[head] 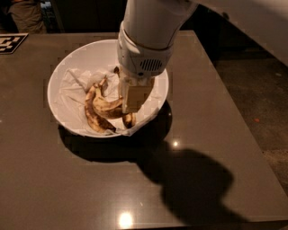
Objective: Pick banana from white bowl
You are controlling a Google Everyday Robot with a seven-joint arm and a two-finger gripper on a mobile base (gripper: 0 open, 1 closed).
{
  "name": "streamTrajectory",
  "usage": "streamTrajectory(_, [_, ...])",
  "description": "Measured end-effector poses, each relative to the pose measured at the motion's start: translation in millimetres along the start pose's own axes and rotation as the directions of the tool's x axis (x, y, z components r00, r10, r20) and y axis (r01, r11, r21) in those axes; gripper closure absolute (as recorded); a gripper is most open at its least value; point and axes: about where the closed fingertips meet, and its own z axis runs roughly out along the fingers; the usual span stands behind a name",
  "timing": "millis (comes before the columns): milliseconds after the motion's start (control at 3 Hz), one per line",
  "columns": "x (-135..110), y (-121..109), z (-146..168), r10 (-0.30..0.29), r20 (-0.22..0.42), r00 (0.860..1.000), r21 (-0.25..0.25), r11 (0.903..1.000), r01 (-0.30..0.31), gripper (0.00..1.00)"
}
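The white bowl [58, 76], lined with crumpled white paper, stands on the dark table towards the back left. Brown-speckled bananas lie in its middle. The banana [107, 107] is the long, curved, yellower one, and a darker one [94, 119] lies beside it on the left. My gripper [133, 107] hangs from the big white arm [148, 31] over the right half of the bowl. Its tan tip is at the banana's right end, and hides that end. I cannot tell whether it touches the banana.
The bowl sits on a dark glossy table [202, 148]. A black-and-white marker tag [11, 42] lies at the back left corner. The table's right edge borders a dark floor [265, 103]. A person's clothing [24, 13] shows behind the table.
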Motion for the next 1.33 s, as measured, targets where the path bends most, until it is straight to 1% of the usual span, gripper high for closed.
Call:
streamTrajectory(333, [-0.7,14.2,-19.2,-0.008,0.075,0.997,0.049,0.9988,0.004,1.00])
streamTrajectory(667, [-1.3,40.7,-45.7,-0.023,0.153,0.988,0.117,0.9931,0.005,1.00])
streamTrajectory(1000, [1.9,76.2,-72.2,0.010,0.193,0.981,0.186,0.9814,-0.047,1.00])
streamTrajectory(1333, [1.7,84.7,-79.7,0.021,0.195,0.981,0.202,0.9775,-0.061,1.00])
